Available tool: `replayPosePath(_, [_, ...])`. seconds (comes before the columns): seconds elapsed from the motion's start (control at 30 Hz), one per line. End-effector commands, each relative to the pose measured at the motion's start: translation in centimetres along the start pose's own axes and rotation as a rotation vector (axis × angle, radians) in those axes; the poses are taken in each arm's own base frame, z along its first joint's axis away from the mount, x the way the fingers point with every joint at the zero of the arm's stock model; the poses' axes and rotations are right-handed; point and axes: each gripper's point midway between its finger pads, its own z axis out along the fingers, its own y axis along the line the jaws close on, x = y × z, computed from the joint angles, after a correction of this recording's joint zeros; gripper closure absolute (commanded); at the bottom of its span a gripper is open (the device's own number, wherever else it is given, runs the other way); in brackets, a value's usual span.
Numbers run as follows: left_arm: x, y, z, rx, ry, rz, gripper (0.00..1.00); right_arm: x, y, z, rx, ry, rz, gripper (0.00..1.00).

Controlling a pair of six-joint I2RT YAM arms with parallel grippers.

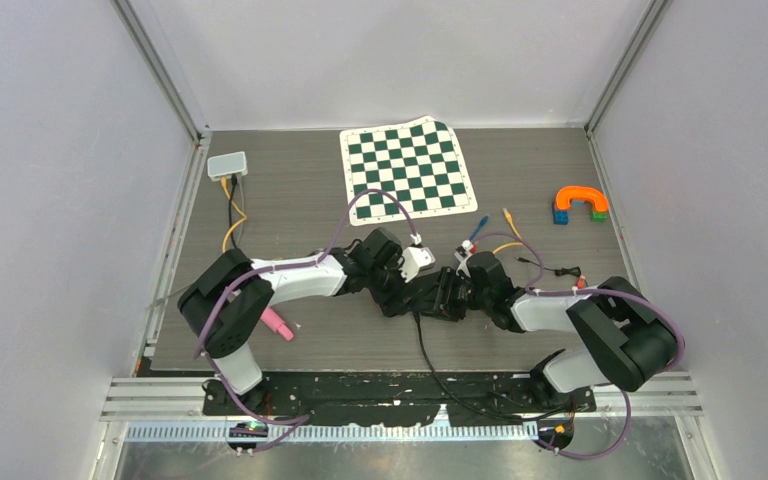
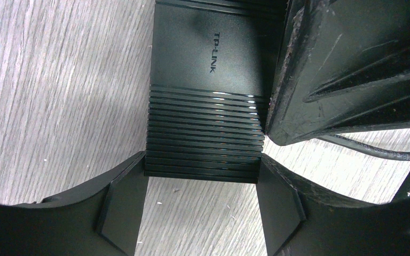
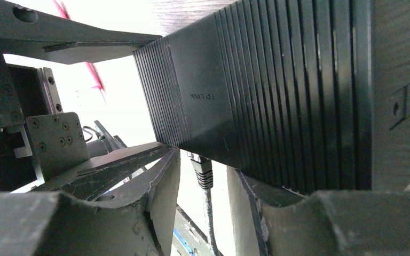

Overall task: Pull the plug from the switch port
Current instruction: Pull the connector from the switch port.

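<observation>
A black ribbed TP-LINK switch (image 2: 208, 64) lies on the wooden table between both arms. My left gripper (image 2: 203, 166) is shut on its near end, one fingertip on each side edge. In the right wrist view the switch (image 3: 277, 96) fills the upper right. A grey plug (image 3: 203, 172) sits in a port on its edge, and its cable (image 3: 209, 213) runs off below. My right gripper (image 3: 205, 194) stands open astride the plug, with a gap on each side. One of its fingers (image 2: 331, 69) lies against the switch's side.
A green-and-white chessboard mat (image 1: 410, 170) lies at the back. A white box (image 1: 227, 165) with a yellow cable sits back left. An orange arch on coloured blocks (image 1: 580, 203) is at the right. A pink object (image 1: 278, 323) lies by the left arm; loose cables (image 1: 508, 222) lie by the right arm.
</observation>
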Motion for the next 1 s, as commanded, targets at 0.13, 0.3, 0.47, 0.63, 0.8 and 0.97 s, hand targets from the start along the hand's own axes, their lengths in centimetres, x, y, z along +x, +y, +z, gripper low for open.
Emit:
replayPosePath(0.13, [-0.3, -1.9, -0.6, 0.06, -0.016, -0.006, 0.51, -1.5, 0.5, 0.2, 0.022, -0.082, -0.004, 0.57])
replayPosePath(0.3, [-0.2, -2.0, -0.6, 0.058, -0.017, -0.012, 0.52, -1.2, 0.6, 0.4, 0.026, -0.073, -0.013, 0.75])
replayPosePath(0.47, [-0.3, -1.9, -0.7, 0.053, -0.019, -0.014, 0.53, -1.1, 0.4, 0.0, 0.044, -0.069, -0.026, 0.84])
replayPosePath(0.63, [-0.4, -2.0, -0.7, 0.055, -0.02, -0.017, 0.55, -1.0, 0.3, -0.4, 0.051, -0.073, -0.032, 0.67])
replayPosePath(0.8, [-0.7, -2.4, -0.7, 0.081, -0.022, -0.032, 0.56, -0.9, 0.3, -0.1, 0.053, -0.061, -0.027, 0.58])
replayPosePath(0.97, [-0.6, -2.7, -0.6, 0.091, -0.02, -0.053, 0.57, -0.7, 0.9, 0.5, -0.006, -0.051, 0.011, 0.57])
